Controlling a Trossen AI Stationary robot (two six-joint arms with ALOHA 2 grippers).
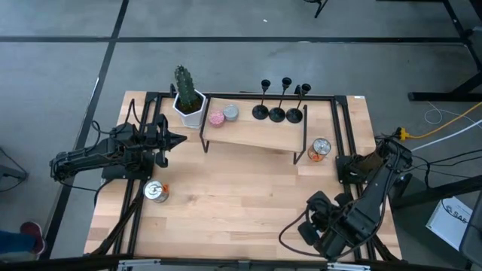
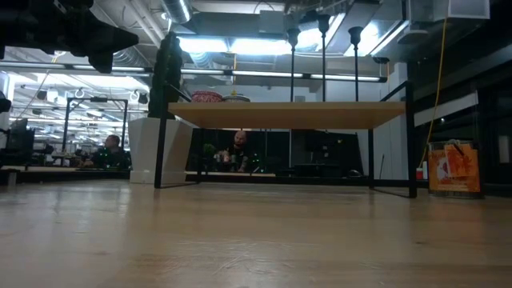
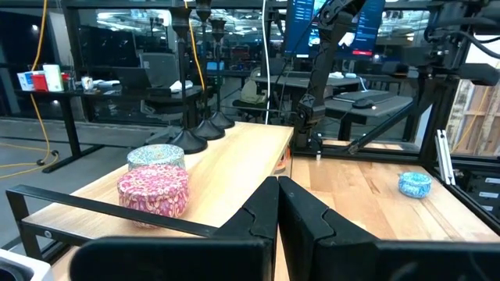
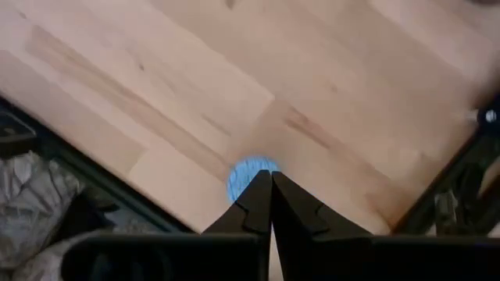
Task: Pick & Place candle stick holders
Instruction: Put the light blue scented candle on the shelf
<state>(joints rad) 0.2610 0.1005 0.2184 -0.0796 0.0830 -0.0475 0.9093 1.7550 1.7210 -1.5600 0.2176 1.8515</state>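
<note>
My clenched, empty left end effector (image 1: 181, 138) faces three slim black candle stick holders (image 1: 276, 113) grouped on the raised wooden shelf (image 1: 248, 134), awaiting pickup; my right end effector (image 4: 270, 181) moves clenched above the table.

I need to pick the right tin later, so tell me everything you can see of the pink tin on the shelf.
The pink tin is small, round and squat, speckled pink and white on lid and side, lid on. It sits upright on the raised wooden shelf near the end by the potted cactus, side by side with a grey tin; whether they touch is unclear. No gripper touches it.
</note>
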